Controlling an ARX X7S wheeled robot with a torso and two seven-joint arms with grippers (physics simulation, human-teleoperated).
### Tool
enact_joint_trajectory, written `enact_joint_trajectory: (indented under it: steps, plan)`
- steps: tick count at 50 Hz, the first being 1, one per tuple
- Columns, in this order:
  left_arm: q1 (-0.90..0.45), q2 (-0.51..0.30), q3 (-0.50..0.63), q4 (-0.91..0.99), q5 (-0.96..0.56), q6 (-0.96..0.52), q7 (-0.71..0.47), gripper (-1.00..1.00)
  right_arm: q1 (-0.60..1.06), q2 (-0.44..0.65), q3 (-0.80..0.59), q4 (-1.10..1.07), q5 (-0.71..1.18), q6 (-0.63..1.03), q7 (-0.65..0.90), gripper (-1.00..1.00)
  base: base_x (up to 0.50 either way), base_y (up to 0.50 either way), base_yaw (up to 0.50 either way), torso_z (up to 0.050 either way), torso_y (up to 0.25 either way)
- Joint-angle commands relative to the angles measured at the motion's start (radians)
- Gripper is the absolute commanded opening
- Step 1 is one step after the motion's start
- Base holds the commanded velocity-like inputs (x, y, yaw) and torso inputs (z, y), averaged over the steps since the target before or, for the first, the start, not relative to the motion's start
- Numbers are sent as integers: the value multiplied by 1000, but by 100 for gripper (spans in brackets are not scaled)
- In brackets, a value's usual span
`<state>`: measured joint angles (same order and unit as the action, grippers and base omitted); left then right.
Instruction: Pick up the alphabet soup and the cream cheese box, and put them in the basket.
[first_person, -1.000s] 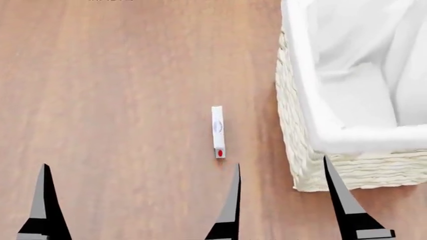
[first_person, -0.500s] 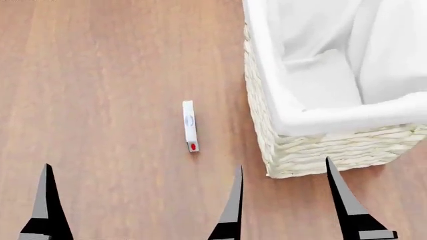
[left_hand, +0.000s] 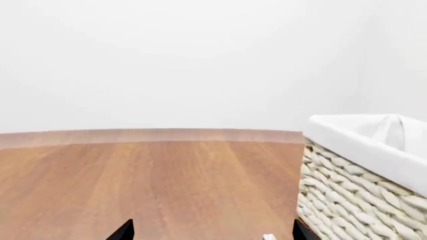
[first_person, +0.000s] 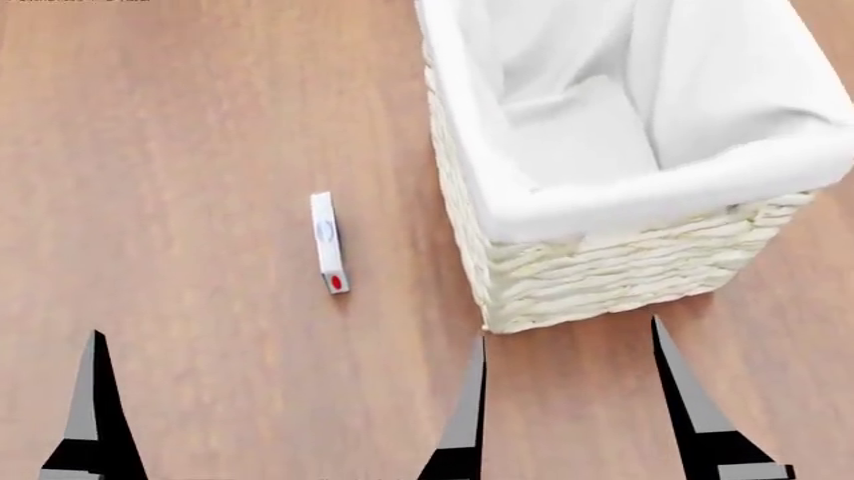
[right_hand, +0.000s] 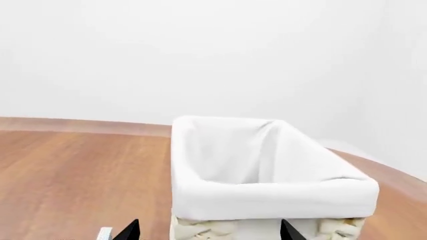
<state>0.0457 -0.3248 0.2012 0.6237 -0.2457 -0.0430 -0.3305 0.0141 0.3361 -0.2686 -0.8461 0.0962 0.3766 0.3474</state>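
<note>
The cream cheese box (first_person: 328, 243) stands on its thin edge on the wood, a short way left of the basket (first_person: 601, 275). The basket is woven, its white cloth rim (first_person: 641, 205) folded over, with only lining showing inside. The alphabet soup is out of view. My left gripper (left_hand: 212, 236) is open and empty; the box's tip (left_hand: 269, 237) shows ahead between its fingers and the basket (left_hand: 360, 200) lies just beyond. My right gripper (right_hand: 210, 234) is open, facing the basket (right_hand: 267, 200), with the box (right_hand: 105, 233) off to one side. Black fingers (first_person: 94, 400) rise along the head view's lower edge, short of both.
Brown wooden surface (first_person: 174, 150) spreads to the left of the box and ahead of it. Its far edge (left_hand: 153, 135) meets a plain white wall in the left wrist view. The basket's near corner (first_person: 491, 325) sits close to the middle finger (first_person: 467, 410).
In the head view the box and basket have slid left and slightly up, and the basket looks turned, with more of it showing. The fingers hold the same places in the frame.
</note>
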Motion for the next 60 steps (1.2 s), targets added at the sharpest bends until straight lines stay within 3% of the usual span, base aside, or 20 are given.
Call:
enact_joint_trajectory:
  steps: [1, 48, 60]
  plan:
    - [2, -4, 3, -1, -1, 5, -3, 100, 1, 5, -4, -5, 3, 3, 4, 100, 0, 0, -258, 0, 0]
    - [-3, -17, 19, 2, -6, 2, -20, 100, -2, 23, -16, 5, 10, -14, 22, 100, 0, 0, -261, 0, 0]
    - [-2, -19, 19, -14, -12, 17, -19, 100, -66, 21, -25, 17, 6, -51, 43, 100, 0, 0, -13, 0, 0]
